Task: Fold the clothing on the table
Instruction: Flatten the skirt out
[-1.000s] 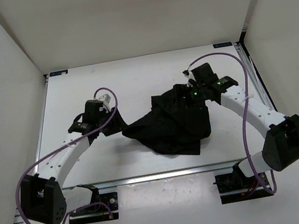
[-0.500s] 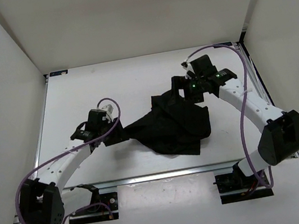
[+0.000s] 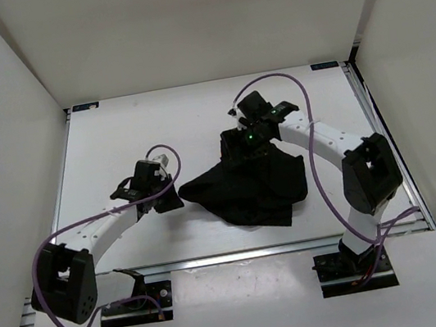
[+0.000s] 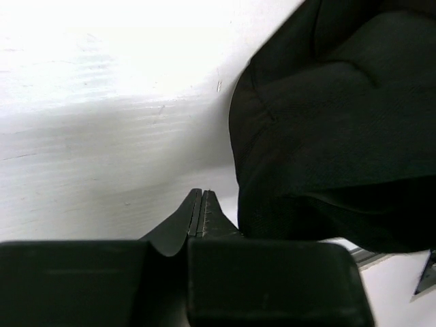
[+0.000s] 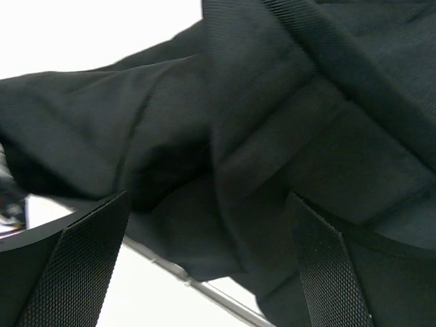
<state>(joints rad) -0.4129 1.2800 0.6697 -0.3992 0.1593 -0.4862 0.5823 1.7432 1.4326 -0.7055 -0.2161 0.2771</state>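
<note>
A purple cable loops along the left arm, whose left pincer lies low on the white tabletop. In its wrist view, the left pincer has its fingers pressed together with nothing between them. Its tips are on bare tabletop, just beside the edge of the clothing.

The clothing sits right of centre on the tabletop as a rumpled black heap, nearer the aluminium rail at the front than the back wall. It spreads wider left to right than front to back. One tapered corner points left at the left pincer, and a lobe sags toward the rail.

The right pincer hangs over the heap's far edge, its fingers well apart. The right wrist view shows the clothing filling the gap, soft matte fabric in thick folds and ridges. A second purple cable arches over the right arm.
</note>
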